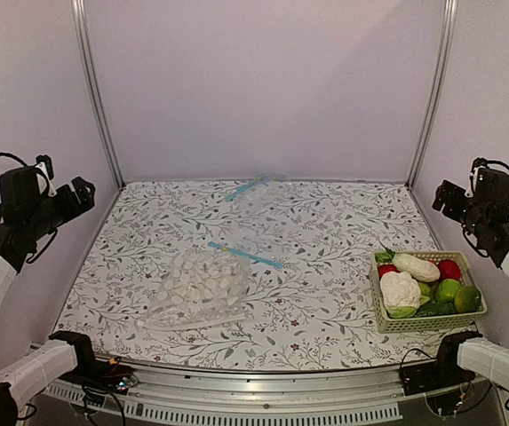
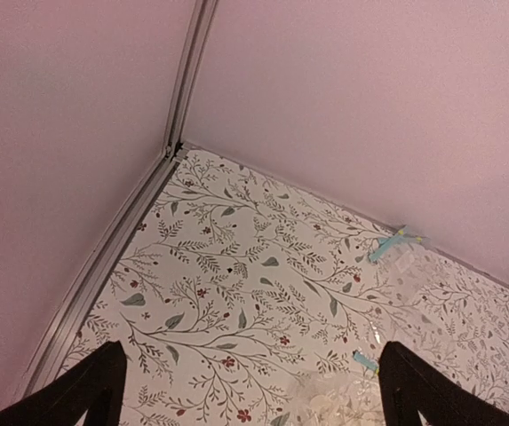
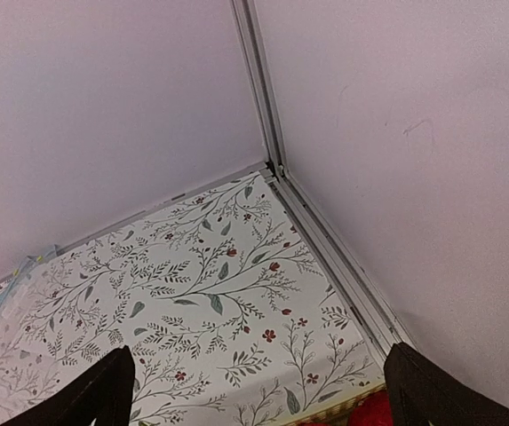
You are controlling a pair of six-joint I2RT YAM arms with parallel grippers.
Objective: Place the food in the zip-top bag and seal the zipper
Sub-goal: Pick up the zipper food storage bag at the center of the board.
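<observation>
Near right corner: green plastic basket (image 1: pixel 423 325) holding white toy cauliflower (image 1: pixel 400 288) and long white radish (image 1: pixel 417 266). Toward the near-left corner: clear dotted zip-top bag (image 1: pixel 199 286), light-blue zipper strip (image 1: pixel 245 256) on its far side. Both left jaws and right jaws spread, empty; open the mouth before loading.

A basket (image 1: pixel 419 325) sat at four o'clock on the floral cloth (image 1: pixel 325 222), holding red fruits (image 1: pixel 450 268). A faint undotted bag (image 1: pixel 252 186) lay at twelve o'clock.
</observation>
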